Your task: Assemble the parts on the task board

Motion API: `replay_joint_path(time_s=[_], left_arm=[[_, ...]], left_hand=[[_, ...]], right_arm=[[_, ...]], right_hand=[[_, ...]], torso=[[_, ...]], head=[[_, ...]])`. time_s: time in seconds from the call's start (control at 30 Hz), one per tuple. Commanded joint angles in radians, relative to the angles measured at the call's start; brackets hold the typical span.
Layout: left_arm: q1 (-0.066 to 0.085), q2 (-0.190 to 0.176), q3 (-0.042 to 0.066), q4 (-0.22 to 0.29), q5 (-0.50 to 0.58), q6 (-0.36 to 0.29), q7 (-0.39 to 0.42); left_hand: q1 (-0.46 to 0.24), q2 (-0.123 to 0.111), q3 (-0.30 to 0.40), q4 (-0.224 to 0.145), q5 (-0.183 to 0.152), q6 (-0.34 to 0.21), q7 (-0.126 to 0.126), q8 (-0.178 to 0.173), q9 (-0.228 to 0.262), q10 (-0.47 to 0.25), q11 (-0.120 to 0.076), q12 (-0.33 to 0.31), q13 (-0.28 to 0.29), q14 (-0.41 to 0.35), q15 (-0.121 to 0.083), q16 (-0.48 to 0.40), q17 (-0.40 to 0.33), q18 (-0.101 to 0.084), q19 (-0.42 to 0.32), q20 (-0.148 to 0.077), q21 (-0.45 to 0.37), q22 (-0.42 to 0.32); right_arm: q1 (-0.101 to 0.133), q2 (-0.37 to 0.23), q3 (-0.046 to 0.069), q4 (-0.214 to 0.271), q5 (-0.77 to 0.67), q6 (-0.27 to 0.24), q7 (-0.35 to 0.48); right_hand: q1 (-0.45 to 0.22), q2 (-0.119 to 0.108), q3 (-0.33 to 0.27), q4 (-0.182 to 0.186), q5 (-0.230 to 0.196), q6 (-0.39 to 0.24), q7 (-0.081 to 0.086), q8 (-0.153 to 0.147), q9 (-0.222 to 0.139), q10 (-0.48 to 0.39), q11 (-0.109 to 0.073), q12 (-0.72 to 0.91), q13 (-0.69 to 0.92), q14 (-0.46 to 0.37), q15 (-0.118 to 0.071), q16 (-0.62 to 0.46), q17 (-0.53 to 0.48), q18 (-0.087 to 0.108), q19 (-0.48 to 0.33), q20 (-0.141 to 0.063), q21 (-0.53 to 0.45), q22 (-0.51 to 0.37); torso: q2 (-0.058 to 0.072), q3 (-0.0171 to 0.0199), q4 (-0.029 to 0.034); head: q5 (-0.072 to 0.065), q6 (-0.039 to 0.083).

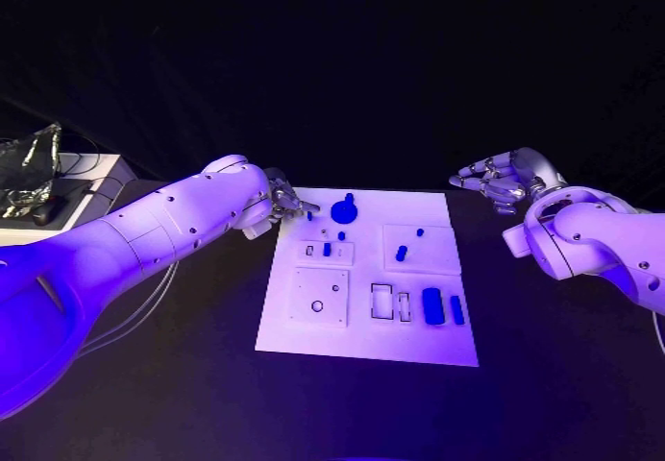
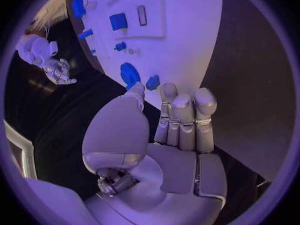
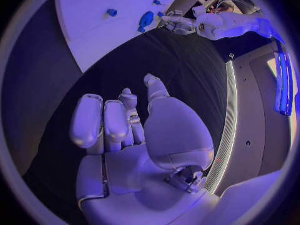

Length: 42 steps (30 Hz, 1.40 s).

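Observation:
The white task board point(image 1: 363, 331) lies at the far edge of the black table. Blue parts stand on it: a large round one point(image 1: 344, 209) near the far edge, small pegs point(image 1: 401, 254) in the middle, and two long pieces point(image 1: 432, 305) nearer me on the right. My left hand point(image 1: 284, 206) hovers at the board's far left corner, fingers bent and holding nothing. In the left wrist view its thumb tip point(image 2: 135, 91) lies just short of the round part point(image 2: 130, 75). My right hand point(image 1: 505, 181) is raised off the board's far right corner, loosely spread and holding nothing.
A white stand point(image 1: 56, 197) with a crinkled silver object and black gear sits at the far left, with cables running from it. Black table surface point(image 1: 554, 365) shows left, right and on the near side of the board.

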Motion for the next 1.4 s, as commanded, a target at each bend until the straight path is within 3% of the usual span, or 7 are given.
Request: replay_joint_path(time_s=[0.03,0.3,0.47,0.93,1.13,1.2,1.4], left_arm=[[0.002,0.005,0.0,0.001,0.011,0.01,0.018],[0.002,0.005,-0.001,0.005,0.016,-0.002,0.021],[0.001,0.002,-0.002,0.007,0.019,-0.005,0.022],[0.001,0.0,-0.002,0.008,0.039,0.005,0.035],[0.001,-0.01,-0.002,0.021,0.066,-0.022,0.048],[0.001,-0.018,-0.001,0.035,0.081,-0.033,0.051],[0.001,-0.057,-0.001,0.103,0.133,-0.055,0.044]], left_hand=[[0.011,0.003,0.003,-0.005,-0.002,-0.001,0.001,0.004,0.002,-0.004,-0.003,0.006,-0.001,-0.005,-0.005,0.005,0.0,0.002,0.004,-0.001,0.0,0.02],[0.037,0.047,0.002,-0.034,-0.003,-0.004,0.0,0.003,0.005,-0.006,-0.004,0.006,-0.001,-0.006,-0.006,0.007,0.003,0.001,0.003,-0.001,0.0,0.022],[0.086,0.074,0.072,-0.071,-0.005,-0.008,-0.002,-0.007,-0.004,-0.01,-0.006,0.005,-0.001,-0.008,-0.009,0.01,0.007,-0.001,0.0,-0.003,-0.003,0.023],[0.055,0.006,0.526,-0.228,0.004,-0.027,0.0,-0.022,-0.007,-0.007,-0.008,-0.013,-0.01,-0.008,-0.007,0.026,0.034,0.007,-0.007,0.013,-0.001,0.033],[0.007,-0.007,0.593,-0.284,0.033,-0.026,0.0,-0.007,0.011,0.01,-0.011,-0.017,-0.013,0.001,-0.008,0.033,0.046,0.008,-0.001,0.011,0.008,0.039],[0.001,-0.018,0.595,-0.29,0.088,-0.019,0.0,-0.005,0.012,0.017,-0.013,-0.018,-0.015,0.006,-0.01,0.037,0.052,0.007,0.004,0.009,0.014,0.042],[-0.015,-0.028,0.602,-0.308,0.144,-0.003,-0.003,-0.007,0.016,0.037,-0.019,-0.029,-0.018,0.019,-0.015,0.041,0.066,0.0,0.017,-0.005,0.027,0.046]], right_arm=[[0.0,0.001,0.0,0.0,-0.006,0.001,0.012],[0.0,0.002,0.0,-0.001,-0.006,0.002,0.012],[0.0,0.002,0.0,-0.002,-0.006,0.002,0.011],[0.0,0.006,0.0,-0.004,-0.007,0.004,0.012],[0.0,0.006,0.0,-0.005,-0.007,0.004,0.012],[0.0,0.006,0.0,-0.006,-0.006,0.004,0.012],[0.0,0.005,0.0,-0.007,-0.006,0.005,0.013]], right_hand=[[-0.003,0.009,-0.002,-0.005,0.002,0.001,0.006,-0.006,-0.001,-0.007,-0.002,-0.005,0.0,0.001,-0.002,-0.005,0.0,0.005,0.04,-0.007,-0.005,0.15],[-0.003,0.009,-0.002,-0.005,0.002,0.001,0.006,-0.006,-0.001,-0.007,-0.002,-0.005,0.0,0.001,-0.002,-0.005,0.0,0.005,0.04,-0.007,-0.005,0.15],[-0.003,0.009,-0.002,-0.005,0.002,0.001,0.006,-0.006,-0.001,-0.007,-0.002,-0.005,0.0,0.001,-0.002,-0.005,0.0,0.005,0.04,-0.007,-0.005,0.15],[-0.003,0.009,-0.002,-0.005,0.002,0.001,0.006,-0.006,-0.001,-0.007,-0.002,-0.005,0.0,0.001,-0.002,-0.005,0.0,0.005,0.04,-0.007,-0.005,0.15],[-0.003,0.009,-0.002,-0.005,0.002,0.001,0.006,-0.006,-0.001,-0.007,-0.002,-0.005,0.0,0.001,-0.002,-0.005,0.0,0.005,0.04,-0.007,-0.005,0.15],[-0.003,0.009,-0.002,-0.005,0.002,0.001,0.006,-0.006,-0.001,-0.007,-0.002,-0.005,0.0,0.001,-0.002,-0.005,0.0,0.005,0.04,-0.007,-0.005,0.15],[-0.005,0.011,-0.002,-0.005,0.004,0.002,0.006,-0.006,-0.001,-0.006,-0.002,-0.003,0.001,0.001,-0.003,-0.005,0.0,0.005,0.039,-0.007,-0.006,0.15]], torso=[[0.0,0.0004,-0.0009],[0.0,0.001,-0.001],[0.0,0.0013,-0.0003],[-0.001,0.0015,-0.0006],[-0.001,0.0014,-0.0002],[-0.002,0.0014,0.0002],[-0.003,0.0015,0.0025]], head=[[0.0,-0.002],[0.001,-0.002],[0.002,-0.003],[0.005,-0.006],[0.006,-0.005],[0.006,-0.006],[0.007,-0.005]])
